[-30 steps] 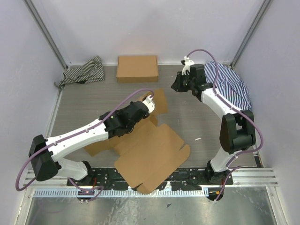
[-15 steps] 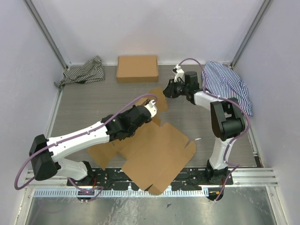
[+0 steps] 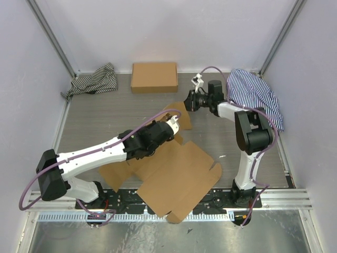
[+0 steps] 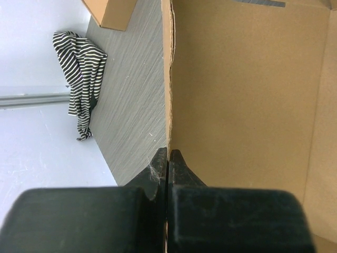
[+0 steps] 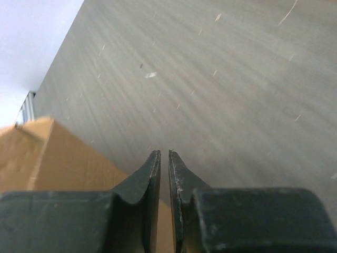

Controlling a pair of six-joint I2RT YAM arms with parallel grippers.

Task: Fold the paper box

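The paper box [image 3: 176,174] is a flat brown die-cut sheet lying in front of the arms, and one flap is raised at its far end. My left gripper [image 3: 171,123] is shut on the edge of that flap. In the left wrist view the fingertips [image 4: 168,154] pinch the thin cardboard edge, and the sheet's inner face [image 4: 242,89] fills the right side. My right gripper [image 3: 190,100] hovers low just beyond the flap's far corner. Its jaws [image 5: 164,154] are almost closed with nothing between them, and the cardboard corner [image 5: 47,158] lies to their lower left.
A ready-formed brown box [image 3: 154,77] stands at the back centre and also shows in the left wrist view [image 4: 113,10]. A black-and-white striped cloth [image 3: 93,80] lies at the back left. A blue striped cloth [image 3: 255,95] lies at the back right.
My left gripper has moved right with the flap, dragging the sheet rightward. My right gripper has swung left and down from beside the blue cloth to the flap's far corner.
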